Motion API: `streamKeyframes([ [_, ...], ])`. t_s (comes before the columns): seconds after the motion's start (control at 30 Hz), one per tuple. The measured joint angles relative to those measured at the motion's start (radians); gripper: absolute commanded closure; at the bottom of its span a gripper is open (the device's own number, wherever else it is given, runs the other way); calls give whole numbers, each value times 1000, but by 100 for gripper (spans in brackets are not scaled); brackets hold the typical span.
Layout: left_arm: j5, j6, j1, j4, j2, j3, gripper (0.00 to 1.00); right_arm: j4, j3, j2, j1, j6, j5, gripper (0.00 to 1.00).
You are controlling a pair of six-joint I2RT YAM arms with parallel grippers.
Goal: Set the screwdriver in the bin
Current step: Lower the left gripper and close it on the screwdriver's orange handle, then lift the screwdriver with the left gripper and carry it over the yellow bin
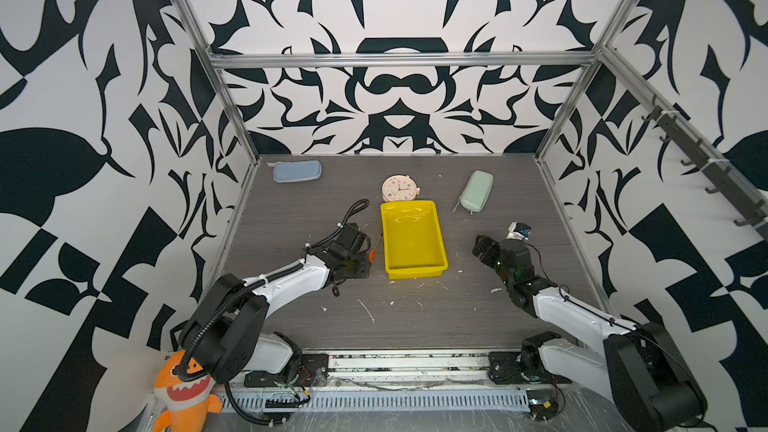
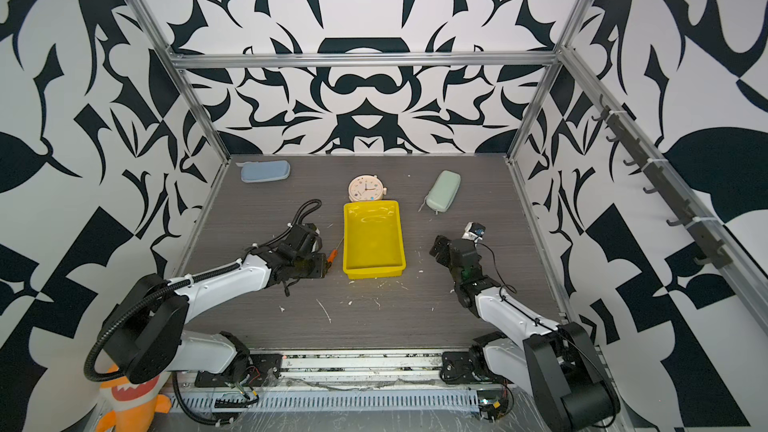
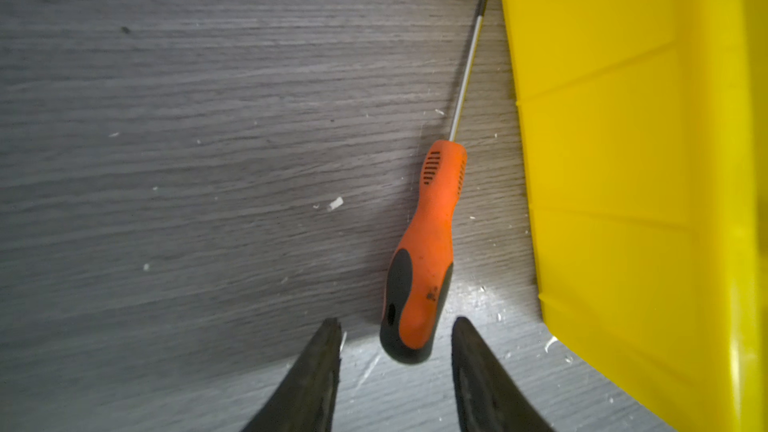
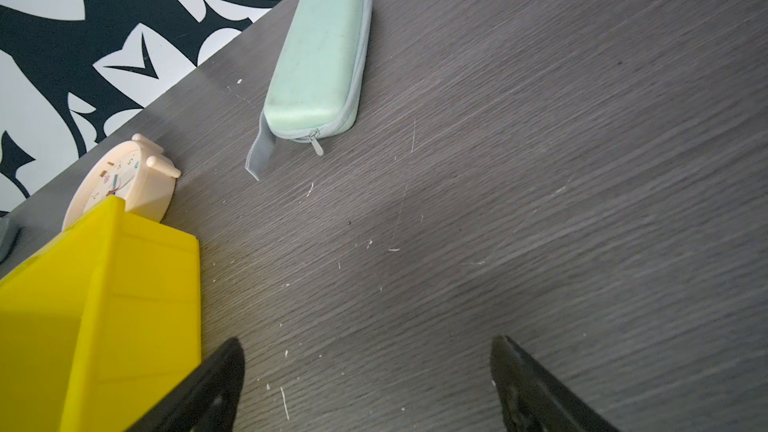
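The screwdriver lies flat on the table, just left of the bin in the middle of both top views. Its shaft runs along the yellow wall, and it is not yet inside. So I reach in low from the lower left, forearm stretched and wrist tipped down. My left pincer straddles the handle's butt, jaws apart, grasping nothing. My right pincer hangs released and empty at centre right, apart from the bin.

Beyond the bin lie clock and green pouch.
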Motion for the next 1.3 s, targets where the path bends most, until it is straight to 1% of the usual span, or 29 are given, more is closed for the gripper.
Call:
streamKeyframes([
  [0.17,0,1,0,3,19,0,60,0,2,0,0,-2,-4,5],
  [0.43,0,-5,0,34,48,0,61,0,15,24,0,-2,-8,6],
  [0.7,3,1,-1,48,126,37,64,1,24,51,0,-2,-16,7],
  [0.83,2,-2,-4,68,153,56,68,-2,32,68,0,-2,-23,7],
  [1.0,-12,-14,-16,92,158,53,82,-2,35,64,0,-2,-24,7],
  [1.07,-20,-21,-19,100,150,43,84,-2,35,62,0,-1,-24,7],
  [1.17,-34,-35,-22,87,106,7,85,-2,35,53,0,-1,-26,7],
  [1.3,-72,-69,-24,18,-39,-61,85,-2,35,37,0,2,-26,7],
])
